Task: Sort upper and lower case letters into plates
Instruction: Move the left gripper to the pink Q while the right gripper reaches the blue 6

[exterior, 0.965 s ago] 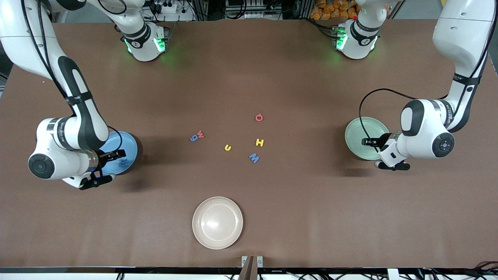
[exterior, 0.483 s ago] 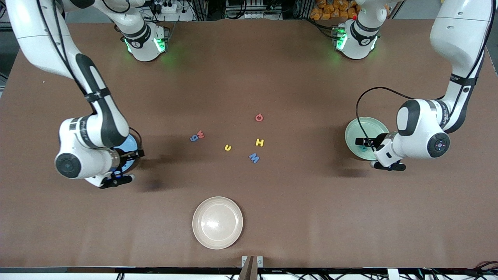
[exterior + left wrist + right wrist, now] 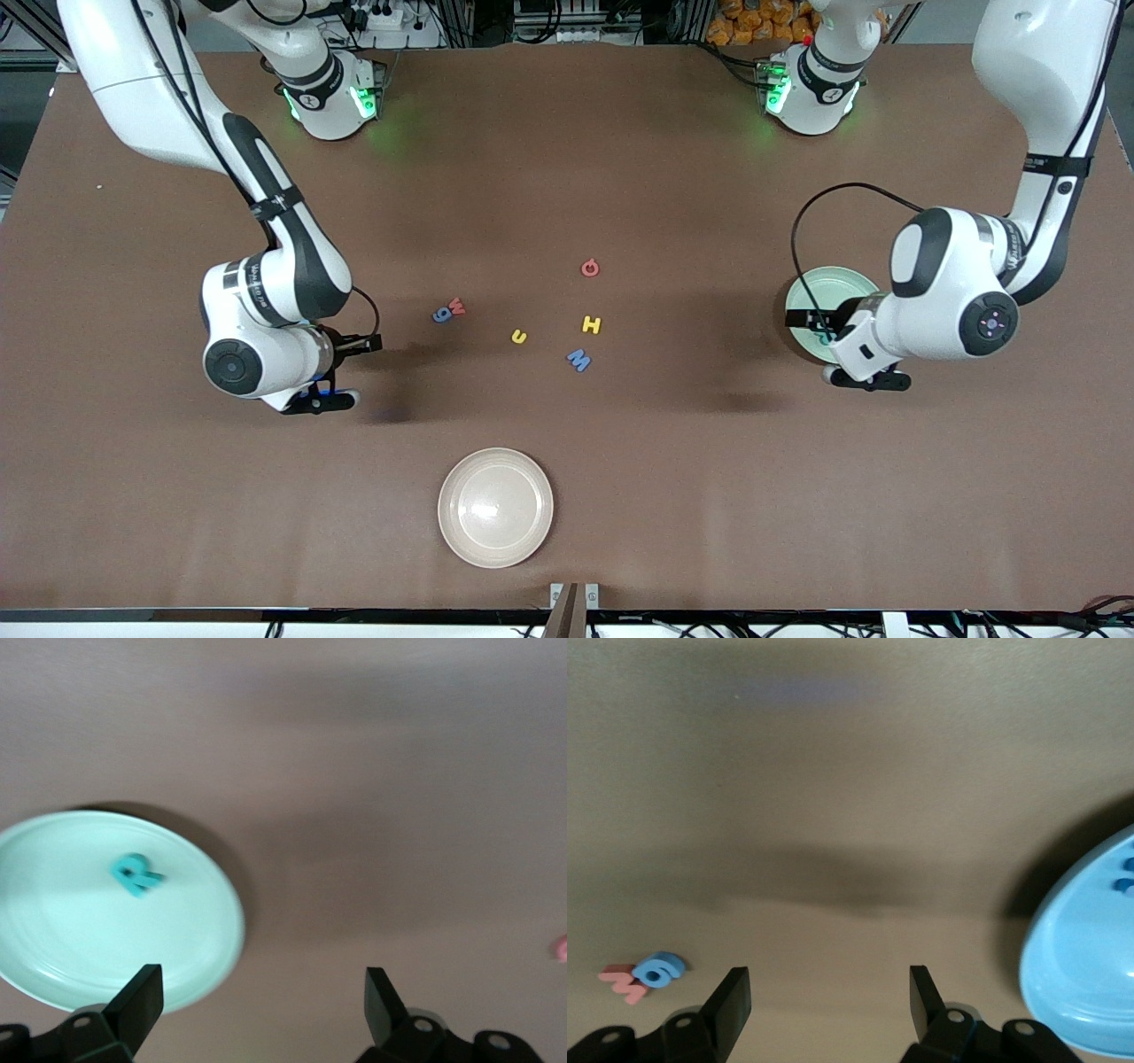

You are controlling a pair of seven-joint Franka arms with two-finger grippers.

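**bench_lurker:** So where do the letters sit? The mint green plate [image 3: 53, 939] at the left arm's end of the counter [image 3: 567, 177] has one teal R [image 3: 135, 874] in it. The blue plate [image 3: 1090, 983] at the right arm's end is hidden under the right arm in the front view; the right wrist view shows blue bits by its rim, too cut off to read.

**tray_nerd:** Rest are loose mid-counter: a red w [image 3: 457, 307] touching a blue g [image 3: 441, 315], a yellow u [image 3: 519, 336], a yellow H [image 3: 592, 325], a blue M [image 3: 578, 360] and a red one [image 3: 590, 268] farthest from the front camera. The cream plate [image 3: 495, 507] near the front edge is empty.

**bench_lurker:** Claws? Left claw [image 3: 261, 1010] hangs over the mint plate's rim, fingers spread, nothing in them. Right claw [image 3: 828, 1005] is over bare counter between the blue plate and the w/g pair, also spread and empty.

**tray_nerd:** Lots of open counter around that cluster.
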